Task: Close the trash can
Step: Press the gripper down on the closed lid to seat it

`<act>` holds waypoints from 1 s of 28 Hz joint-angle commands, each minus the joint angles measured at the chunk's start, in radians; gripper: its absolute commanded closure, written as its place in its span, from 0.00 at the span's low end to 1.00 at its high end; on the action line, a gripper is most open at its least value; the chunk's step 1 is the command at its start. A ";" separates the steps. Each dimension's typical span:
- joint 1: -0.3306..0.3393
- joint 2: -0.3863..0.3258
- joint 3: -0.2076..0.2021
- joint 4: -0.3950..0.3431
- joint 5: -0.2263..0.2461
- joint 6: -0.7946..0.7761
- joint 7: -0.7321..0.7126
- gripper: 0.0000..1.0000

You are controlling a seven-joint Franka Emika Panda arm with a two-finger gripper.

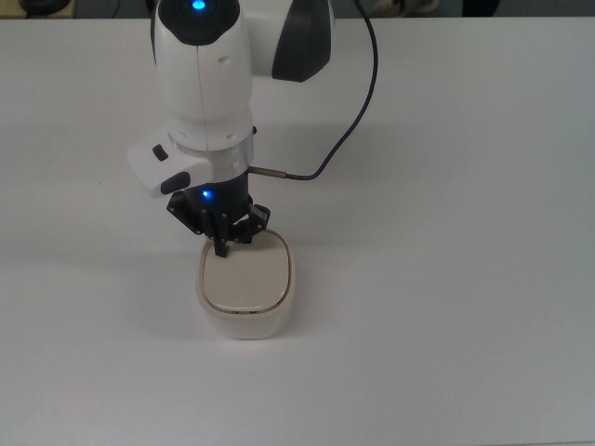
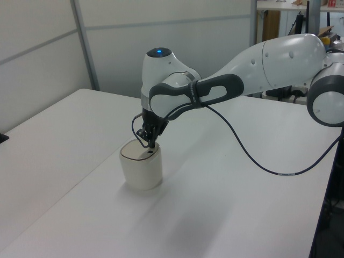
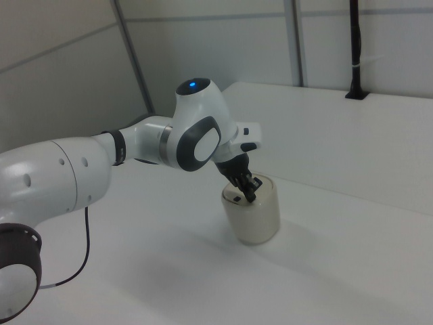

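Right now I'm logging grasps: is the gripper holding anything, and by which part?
Nothing is held. The gripper only presses its tip on the trash can lid's edge.

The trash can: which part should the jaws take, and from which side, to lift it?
Probably the trash can by the rim of one wall, from straight above, with the lid opened first: it stands upright, the lid lies flat, and the body looks wider than the jaws can open.

Table: a wide white flat-topped table point(image 1: 446, 325) filled the top view.
Walls: pale grey panelled walls point(image 2: 177, 43) with a grey upright post point(image 2: 85, 45) stood behind it.
Black post: a thin black upright pole point(image 3: 354, 47) rose at the table's far edge.
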 commanded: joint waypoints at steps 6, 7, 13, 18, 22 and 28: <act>0.020 0.048 -0.005 -0.064 -0.052 -0.015 -0.016 1.00; 0.022 0.052 -0.005 -0.064 -0.052 -0.015 -0.016 1.00; 0.022 0.065 -0.004 -0.064 -0.075 -0.015 -0.013 1.00; 0.013 0.056 -0.004 -0.051 -0.062 -0.017 -0.010 1.00; -0.004 0.028 -0.005 -0.020 -0.010 -0.040 -0.014 0.94; -0.023 -0.026 -0.004 0.012 0.054 -0.093 -0.019 0.87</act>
